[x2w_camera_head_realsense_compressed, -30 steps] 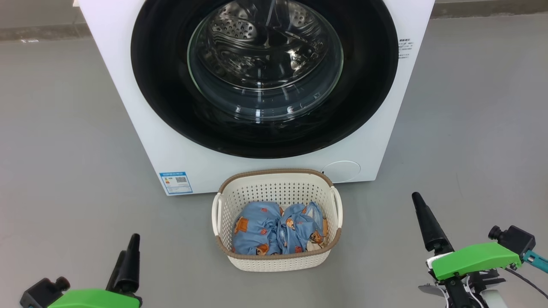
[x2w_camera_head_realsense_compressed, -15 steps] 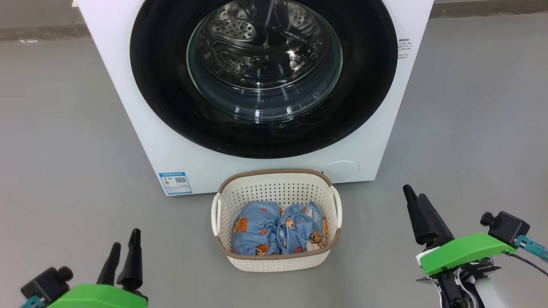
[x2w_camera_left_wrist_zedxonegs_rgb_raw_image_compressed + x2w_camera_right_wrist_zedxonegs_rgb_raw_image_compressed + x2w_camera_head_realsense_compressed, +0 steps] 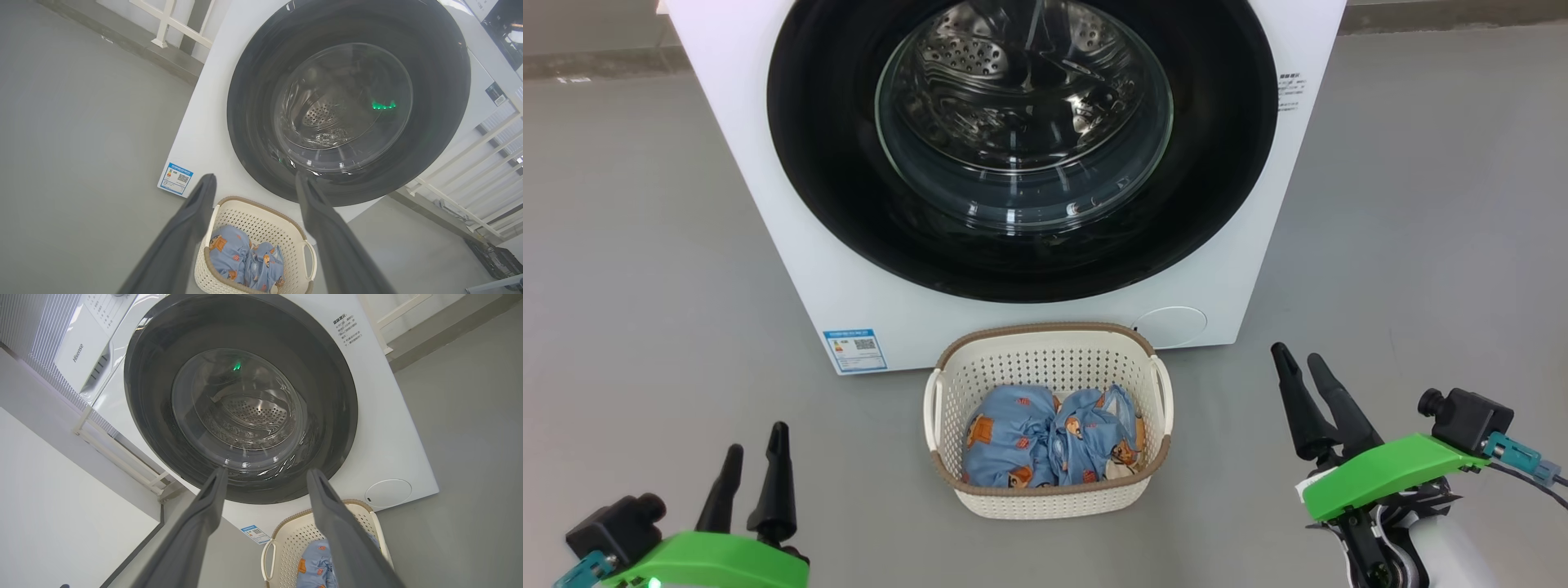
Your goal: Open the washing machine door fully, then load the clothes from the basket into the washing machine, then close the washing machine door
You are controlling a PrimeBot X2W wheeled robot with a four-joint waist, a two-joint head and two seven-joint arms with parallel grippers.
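The white washing machine (image 3: 768,204) stands ahead, its door (image 3: 833,188) shut flat against the front, black rim around a clear glass bowl. On the floor just before it sits the cream basket (image 3: 1048,498) holding the light-blue bear-print clothes (image 3: 1045,437). My left gripper (image 3: 756,445) hovers open at the lower left, well left of the basket. My right gripper (image 3: 1298,363) stands open at the lower right, right of the basket. In the wrist views the door (image 3: 245,122) (image 3: 335,408) and basket (image 3: 261,208) (image 3: 294,539) lie beyond each pair of spread fingers.
Grey floor (image 3: 629,269) spreads on both sides of the machine. A blue label sticker (image 3: 854,349) sits low on the machine's front left. White railings (image 3: 470,163) stand beside the machine, and a second white appliance (image 3: 90,347) stands next to it.
Both grippers have risen and turned so that both fingers of each now show apart. The right gripper has shifted left and up. Door, basket and clothes are unmoved.
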